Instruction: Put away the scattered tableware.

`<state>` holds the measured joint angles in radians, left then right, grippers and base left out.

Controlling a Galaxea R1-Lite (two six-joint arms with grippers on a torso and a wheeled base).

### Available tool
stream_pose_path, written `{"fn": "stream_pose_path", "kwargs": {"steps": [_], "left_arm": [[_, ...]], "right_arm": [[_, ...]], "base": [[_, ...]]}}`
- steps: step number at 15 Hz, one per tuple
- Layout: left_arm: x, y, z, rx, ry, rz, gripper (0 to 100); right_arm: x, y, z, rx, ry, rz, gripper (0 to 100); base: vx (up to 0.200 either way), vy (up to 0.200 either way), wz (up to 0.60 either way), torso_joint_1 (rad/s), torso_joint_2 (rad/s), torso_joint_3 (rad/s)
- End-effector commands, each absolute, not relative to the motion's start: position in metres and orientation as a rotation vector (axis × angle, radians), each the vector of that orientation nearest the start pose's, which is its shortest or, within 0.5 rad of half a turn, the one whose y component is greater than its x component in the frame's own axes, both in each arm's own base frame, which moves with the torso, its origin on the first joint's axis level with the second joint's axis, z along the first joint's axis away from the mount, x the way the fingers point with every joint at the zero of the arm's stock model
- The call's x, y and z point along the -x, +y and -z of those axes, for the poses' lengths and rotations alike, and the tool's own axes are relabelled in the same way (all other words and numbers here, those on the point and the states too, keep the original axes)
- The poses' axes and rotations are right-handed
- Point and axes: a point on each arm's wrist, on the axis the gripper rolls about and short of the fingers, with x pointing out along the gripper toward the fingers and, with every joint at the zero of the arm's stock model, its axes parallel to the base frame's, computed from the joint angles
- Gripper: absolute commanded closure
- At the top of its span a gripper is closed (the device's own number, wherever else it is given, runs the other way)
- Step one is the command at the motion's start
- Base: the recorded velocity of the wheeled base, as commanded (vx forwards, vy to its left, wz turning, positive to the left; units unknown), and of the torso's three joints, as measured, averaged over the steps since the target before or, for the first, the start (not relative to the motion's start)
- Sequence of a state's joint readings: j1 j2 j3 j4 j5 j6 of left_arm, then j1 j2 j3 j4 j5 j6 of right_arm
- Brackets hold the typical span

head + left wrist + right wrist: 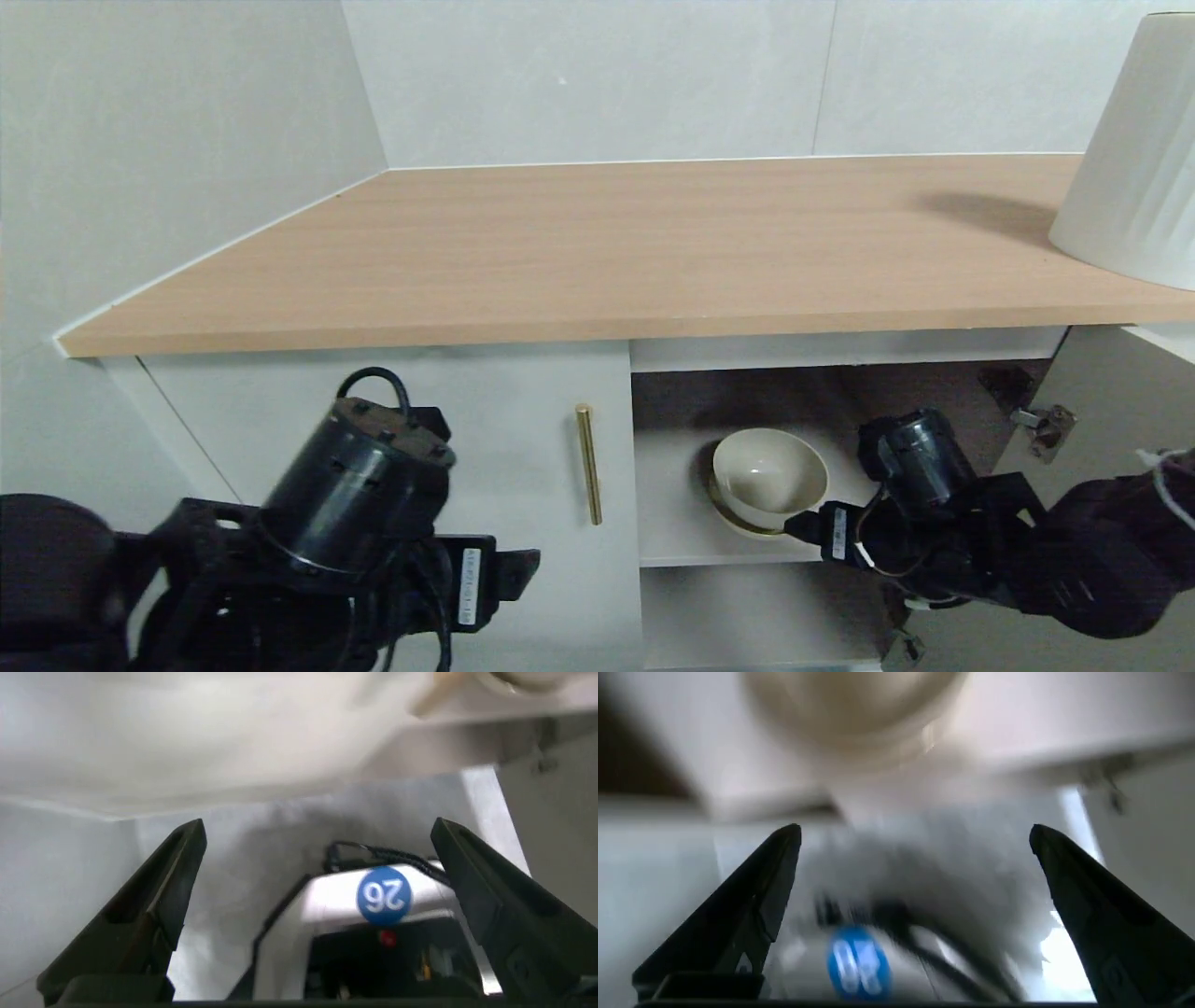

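Note:
A cream bowl rests on a shallow dish on the upper shelf of the open cabinet compartment under the wooden counter. My right arm is just right of the bowl, in front of the shelf. The right wrist view shows my right gripper open with nothing between its fingers, below the shelf edge, and the bowl blurred beyond it. My left arm hangs low in front of the closed left door. Its gripper is open and holds nothing.
The wooden countertop runs into a wall corner at the left. A white lampshade stands at its right end. The left door has a gold handle. The right door is swung open. A lower shelf lies beneath.

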<state>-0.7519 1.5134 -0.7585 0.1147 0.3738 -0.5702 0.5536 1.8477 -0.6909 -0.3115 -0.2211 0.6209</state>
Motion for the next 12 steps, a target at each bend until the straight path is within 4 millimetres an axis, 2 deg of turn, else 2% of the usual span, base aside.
{"fn": "stream_pose_path", "kwargs": {"steps": [1, 4, 6, 8, 12], "left_arm": [[-0.146, -0.113, -0.181, 0.105, 0.733, 0.125, 0], [-0.141, -0.103, -0.182, 0.118, 0.724, 0.11, 0], [-0.144, -0.101, -0.181, 0.124, 0.727, 0.084, 0], [-0.144, -0.101, -0.182, 0.124, 0.724, 0.088, 0], [-0.15, -0.109, -0.176, 0.077, 0.746, 0.105, 0]], "right_arm": [[-0.191, 0.136, -0.137, -0.182, 0.841, -0.205, 0], [-0.157, 0.123, -0.165, -0.098, 0.874, -0.278, 0], [-0.144, 0.116, -0.18, -0.075, 0.898, -0.285, 0], [-0.142, 0.114, -0.183, -0.075, 0.902, -0.285, 0], [-0.142, 0.115, -0.176, -0.057, 0.932, -0.281, 0]], "base": [[0.0, 0.0, 0.0, 0.0, 0.0, 0.0], [0.0, 0.0, 0.0, 0.0, 0.0, 0.0], [0.0, 0.0, 0.0, 0.0, 0.0, 0.0], [0.0, 0.0, 0.0, 0.0, 0.0, 0.0], [0.0, 0.0, 0.0, 0.0, 0.0, 0.0]]}}
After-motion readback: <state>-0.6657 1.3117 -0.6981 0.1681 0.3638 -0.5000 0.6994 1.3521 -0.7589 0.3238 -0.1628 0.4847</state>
